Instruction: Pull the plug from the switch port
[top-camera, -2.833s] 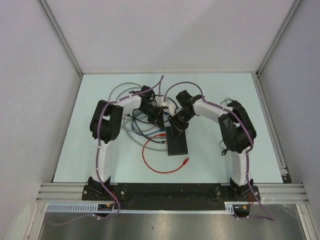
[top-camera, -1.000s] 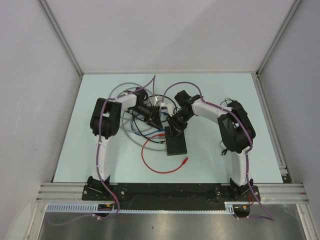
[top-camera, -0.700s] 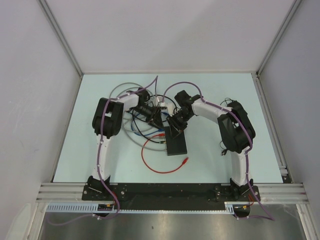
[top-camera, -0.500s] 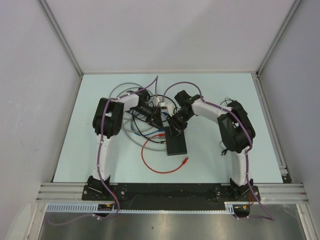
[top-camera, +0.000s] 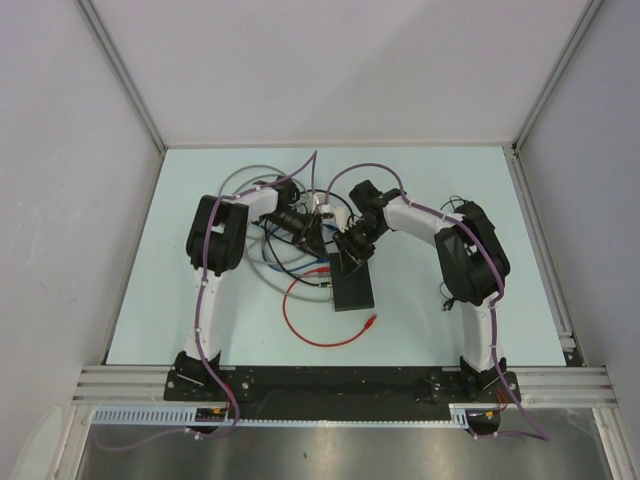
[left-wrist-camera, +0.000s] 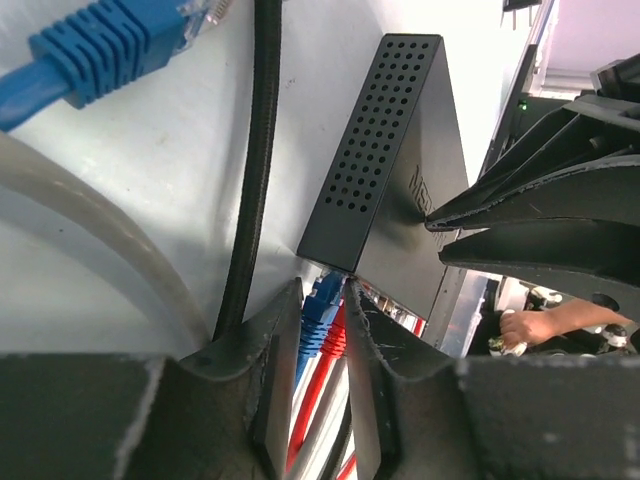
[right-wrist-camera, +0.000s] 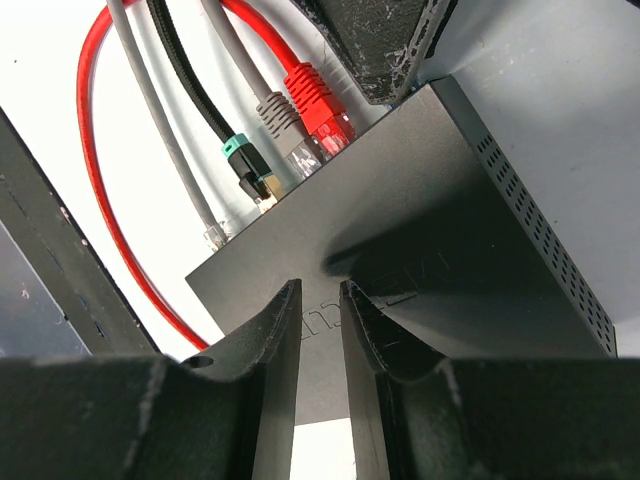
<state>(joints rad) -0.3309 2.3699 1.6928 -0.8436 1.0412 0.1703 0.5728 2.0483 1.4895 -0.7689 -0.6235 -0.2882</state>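
Five plugs (right-wrist-camera: 318, 105) in the switch (right-wrist-camera: 430, 230) ports, blue plug (left-wrist-camera: 320, 318) apparently tight within left gripper (left-wrist-camera: 322, 290), right gripper (right-wrist-camera: 320, 290) near-closed on top.

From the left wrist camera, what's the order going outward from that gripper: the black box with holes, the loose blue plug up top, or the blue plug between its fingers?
1. blue plug: between the fingers of the left gripper, bottom centre, at the box's edge.
2. switch: just beyond, centre right.
3. loose blue plug: top left corner, farthest.
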